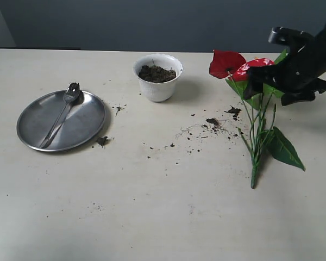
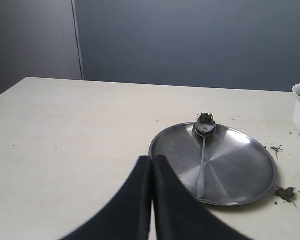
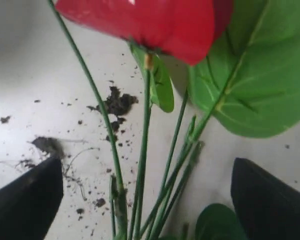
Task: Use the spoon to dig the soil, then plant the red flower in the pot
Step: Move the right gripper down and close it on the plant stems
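Cream worktop [image 1: 163,217] carries everything. Steel plate [image 1: 87,128] at left holds the spoon [image 1: 60,120], bowl dirty, so digging looks finished; left fingers [image 2: 151,200] clenched together, empty, near the plate. Flower [image 1: 255,119] lies flat at right, not planted; right fingers [image 3: 145,200] released, spread either side of its stems, not yet gripping. Pot [image 1: 158,81] upright behind centre, soil [image 1: 156,73] inside. Left: grasp, lift, plant. Loose dirt crumbs [image 1: 212,122] between pot and flower, nothing blocking
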{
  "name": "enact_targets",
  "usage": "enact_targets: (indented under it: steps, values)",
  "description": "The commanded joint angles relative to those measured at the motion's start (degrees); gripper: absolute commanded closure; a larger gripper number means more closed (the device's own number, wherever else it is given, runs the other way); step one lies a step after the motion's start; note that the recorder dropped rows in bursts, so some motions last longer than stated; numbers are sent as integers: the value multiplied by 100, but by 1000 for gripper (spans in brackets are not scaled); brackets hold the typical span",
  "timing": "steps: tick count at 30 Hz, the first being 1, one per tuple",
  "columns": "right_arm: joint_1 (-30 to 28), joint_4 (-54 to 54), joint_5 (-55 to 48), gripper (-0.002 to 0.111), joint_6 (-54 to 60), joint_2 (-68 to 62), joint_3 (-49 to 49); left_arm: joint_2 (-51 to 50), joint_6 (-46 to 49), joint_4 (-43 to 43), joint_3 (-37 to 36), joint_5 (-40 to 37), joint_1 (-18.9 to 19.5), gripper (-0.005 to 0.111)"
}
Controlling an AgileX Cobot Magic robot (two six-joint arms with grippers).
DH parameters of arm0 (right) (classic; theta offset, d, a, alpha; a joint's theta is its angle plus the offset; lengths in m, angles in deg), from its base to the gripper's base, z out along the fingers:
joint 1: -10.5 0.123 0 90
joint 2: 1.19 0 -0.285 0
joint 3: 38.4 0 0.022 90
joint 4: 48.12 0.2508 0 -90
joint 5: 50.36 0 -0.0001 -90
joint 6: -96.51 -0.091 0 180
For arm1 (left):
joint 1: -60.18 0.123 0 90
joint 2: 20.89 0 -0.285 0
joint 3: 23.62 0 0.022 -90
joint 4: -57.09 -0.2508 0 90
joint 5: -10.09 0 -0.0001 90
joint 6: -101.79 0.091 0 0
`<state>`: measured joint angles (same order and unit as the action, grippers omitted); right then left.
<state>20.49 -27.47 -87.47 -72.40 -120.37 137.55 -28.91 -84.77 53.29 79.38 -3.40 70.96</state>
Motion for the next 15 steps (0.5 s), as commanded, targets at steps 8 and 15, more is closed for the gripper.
enact_targets:
  steps: [8,15]
  values:
    - [236,-608,-240,23,-1265,-819,547,23,-37,18,-21,19,4,106]
    - [389,-925,-159,66,-1577,-961,547,23,-37,18,-21,19,4,106]
